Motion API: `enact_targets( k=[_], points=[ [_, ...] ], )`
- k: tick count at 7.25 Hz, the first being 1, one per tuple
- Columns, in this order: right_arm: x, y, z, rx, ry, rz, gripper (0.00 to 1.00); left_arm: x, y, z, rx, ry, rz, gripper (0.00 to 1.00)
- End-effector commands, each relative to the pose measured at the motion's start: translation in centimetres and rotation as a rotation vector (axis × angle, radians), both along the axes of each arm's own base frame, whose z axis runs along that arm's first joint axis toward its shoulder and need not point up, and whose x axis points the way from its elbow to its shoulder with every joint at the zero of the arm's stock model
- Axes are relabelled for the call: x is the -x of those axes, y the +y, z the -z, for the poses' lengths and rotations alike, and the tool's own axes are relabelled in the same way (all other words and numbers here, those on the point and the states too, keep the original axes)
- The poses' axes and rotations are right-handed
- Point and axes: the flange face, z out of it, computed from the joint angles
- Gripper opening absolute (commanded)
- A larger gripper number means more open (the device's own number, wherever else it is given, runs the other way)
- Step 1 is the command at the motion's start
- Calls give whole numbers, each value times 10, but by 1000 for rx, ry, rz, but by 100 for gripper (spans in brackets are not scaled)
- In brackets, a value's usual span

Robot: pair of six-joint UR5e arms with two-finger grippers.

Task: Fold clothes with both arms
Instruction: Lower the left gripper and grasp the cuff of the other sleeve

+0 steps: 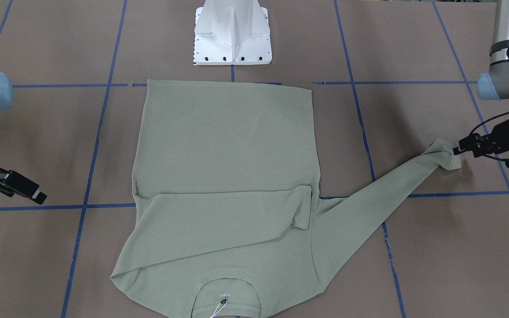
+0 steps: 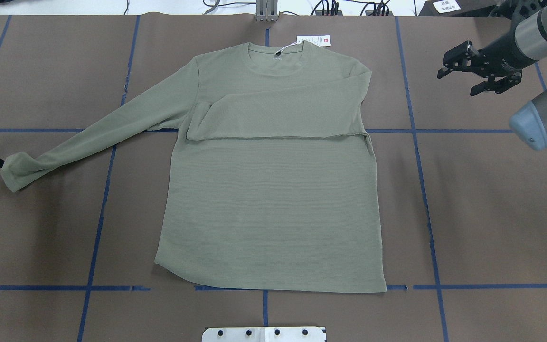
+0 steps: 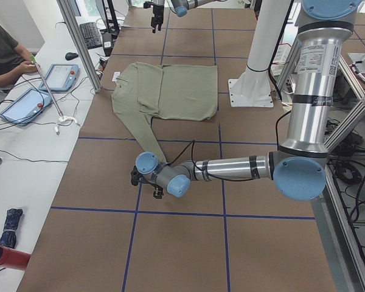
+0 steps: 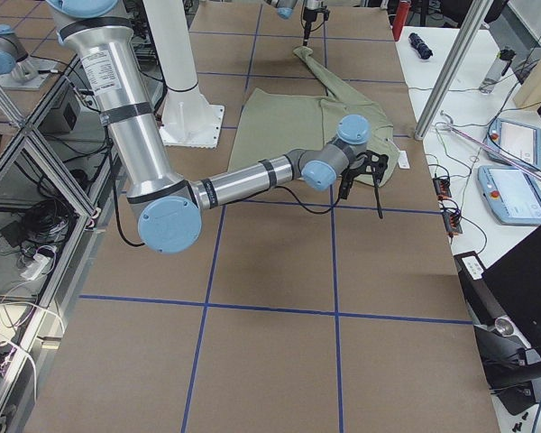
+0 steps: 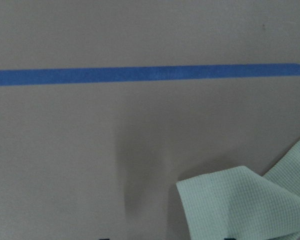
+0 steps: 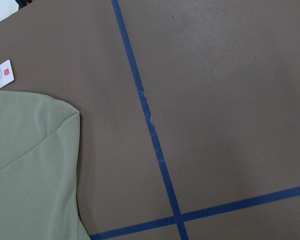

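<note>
- Brown paper covers the whole desk [image 2: 492, 213], gridded with blue tape lines [image 2: 424, 166], and the white pedestal base [image 1: 232, 35] sits at the robot's edge.
- Sage-green shirt [image 2: 273, 204] lies flat in the middle, between my two claws. Its collar [image 2: 278, 56] is on the far side from the base and the hem points toward it.
- My left claw [image 1: 456, 150] is still open and starting to close on the cuff [image 1: 446, 155] of the left sleeve [image 2: 102, 135]. The fabric is bunched and twisted right at the tips and raised a bit off the desk. You can see the shadow under it on the left wrist cam.
- From that claw the sleeve runs in a straight diagonal back to the shoulder, so the shirt's body sits well off to the claw's inner side.
- Other sleeve [image 2: 278, 116] is folded flat across the chest just below the collar, with its end toward the left-claw side.
- My right claw [image 2: 457, 83] is spread wide with nothing in it, hanging over bare desk. The nearest shoulder of the shirt is off to its inner side, clearly apart, no contact.
- White hang tag [image 2: 314, 41] with the red mark lies on the desk just past the collar, also inward of the right claw. The right wrist cam catches it at the frame edge along with that shoulder corner.
</note>
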Motion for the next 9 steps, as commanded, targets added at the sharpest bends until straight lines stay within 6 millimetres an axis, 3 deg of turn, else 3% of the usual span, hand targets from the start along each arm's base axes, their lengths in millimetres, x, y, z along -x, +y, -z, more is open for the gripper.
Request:
enact_targets(
  k=[1, 2, 3, 4, 5, 6, 7, 8, 9],
  points=[
    [1, 0, -4, 5, 8, -3, 100, -14, 1, 2, 7, 22, -32, 52],
    [1, 0, -6, 8, 9, -3, 100, -14, 1, 3, -10, 30, -32, 33],
    [0, 0, -6, 8, 9, -3, 100, -15, 0, 4, -19, 32, -35, 0],
    [-1, 0, -6, 8, 8, -3, 100, -15, 0, 7, -26, 35, -35, 0],
    [-1, 0, -6, 8, 8, -3, 100, -16, -2, 40, -66, 78, -40, 0],
    [-1, 0, -6, 8, 9, -4, 100, -19, 1, 100, -86, 182, -61, 0],
    [-3, 0, -2, 1, 5, -8, 100, -26, -11, 175, -61, 234, -3, 0],
    [-14, -4, 0, -2, 3, -24, 100, -40, -38, 253, -6, 279, 68, 0],
    [-29, -9, 0, -22, 6, -37, 100, -90, -53, 332, 35, 321, 69, 0]
  ],
)
